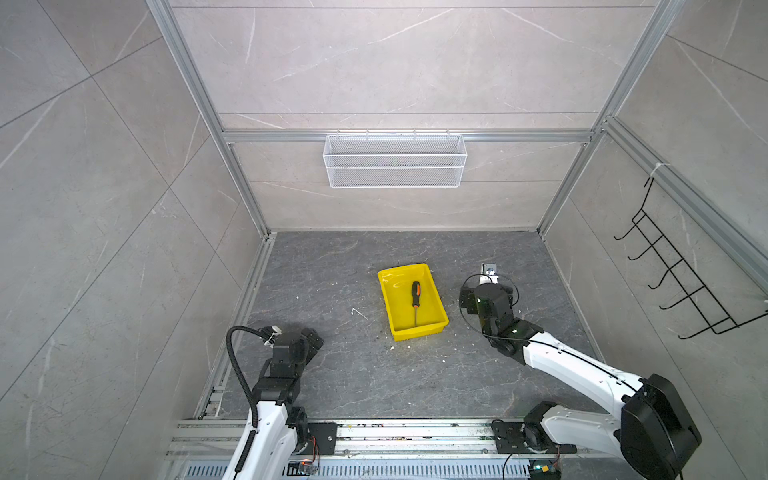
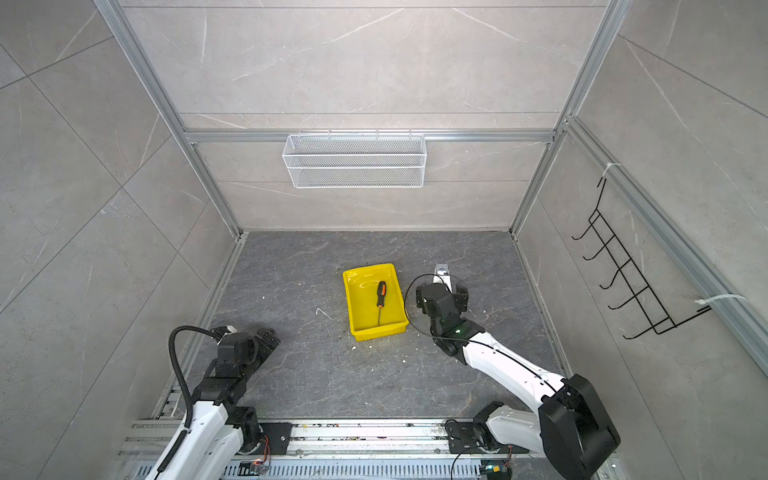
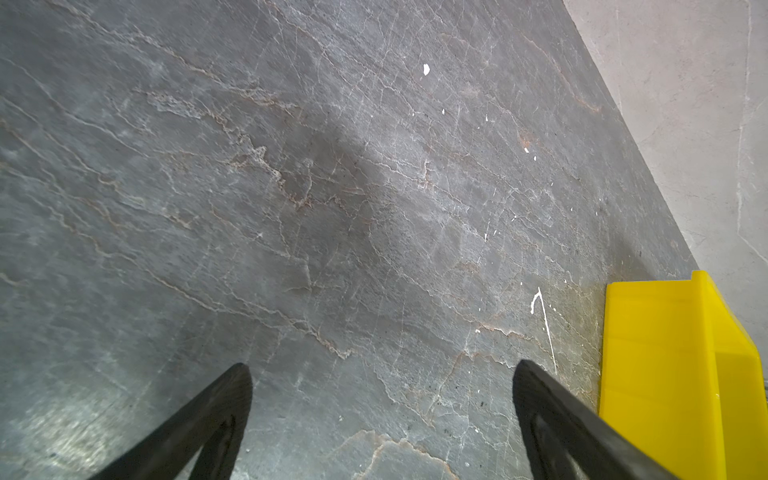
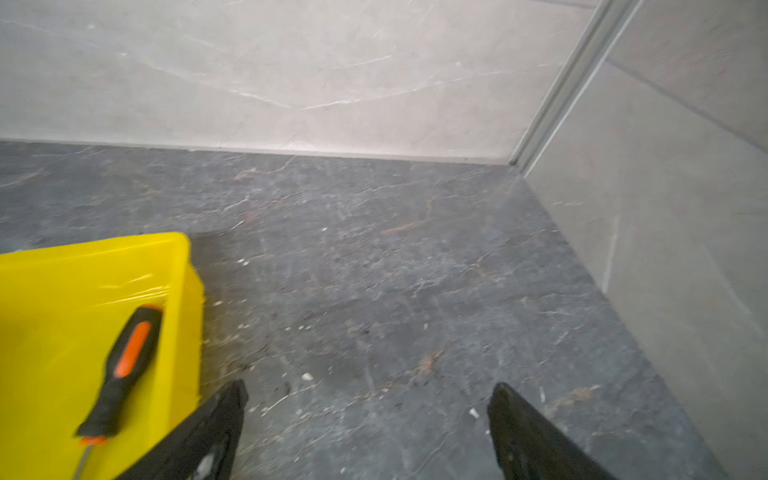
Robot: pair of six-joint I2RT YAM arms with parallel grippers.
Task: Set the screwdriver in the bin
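Observation:
The screwdriver, with a black-and-orange handle, lies inside the yellow bin at the middle of the dark floor, its shaft pointing toward the near wall of the bin. My right gripper hangs just right of the bin, open, with only floor between its fingers. The right wrist view shows the screwdriver lying free in the bin. My left gripper rests open near the front left, with the bin off to one side.
A white wire-mesh basket hangs on the back wall. A black wire hook rack is fixed to the right wall. Aluminium rails run along the front edge. Small white specks dot the floor around the bin.

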